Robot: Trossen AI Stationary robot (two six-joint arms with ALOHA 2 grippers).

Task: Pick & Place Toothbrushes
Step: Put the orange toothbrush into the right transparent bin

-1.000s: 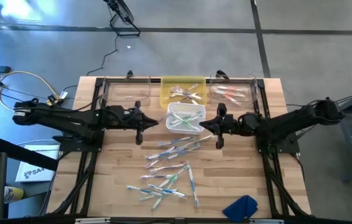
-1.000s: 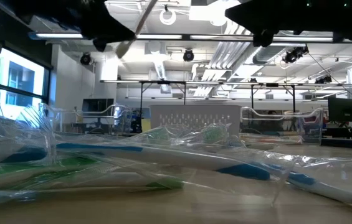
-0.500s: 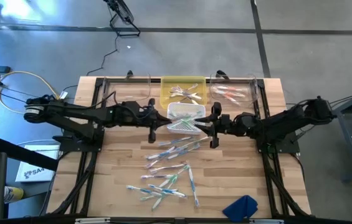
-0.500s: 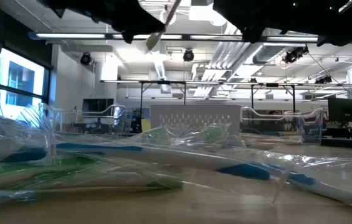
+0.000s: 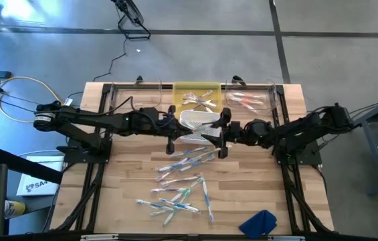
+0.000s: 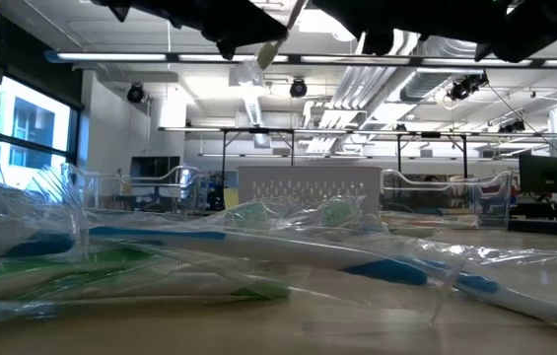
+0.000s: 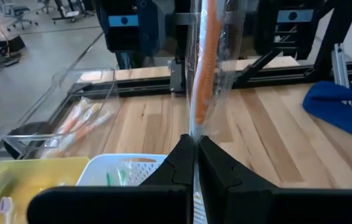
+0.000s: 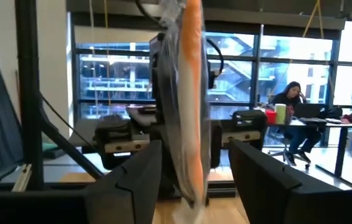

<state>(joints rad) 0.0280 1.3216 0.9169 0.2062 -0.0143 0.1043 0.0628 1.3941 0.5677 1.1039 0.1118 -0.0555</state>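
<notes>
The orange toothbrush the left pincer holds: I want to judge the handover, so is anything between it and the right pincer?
Nothing visible. The left pincer is shut on the wrapped orange toothbrush, which stands upright in the open gap of the right pincer above the white bin.

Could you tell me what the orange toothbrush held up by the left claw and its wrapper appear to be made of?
The orange toothbrush looks like smooth matte plastic. Its wrapper seems thin, clear, glossy film: crinkled, glinting, background visible through it. The left claw pinches its end.
</notes>
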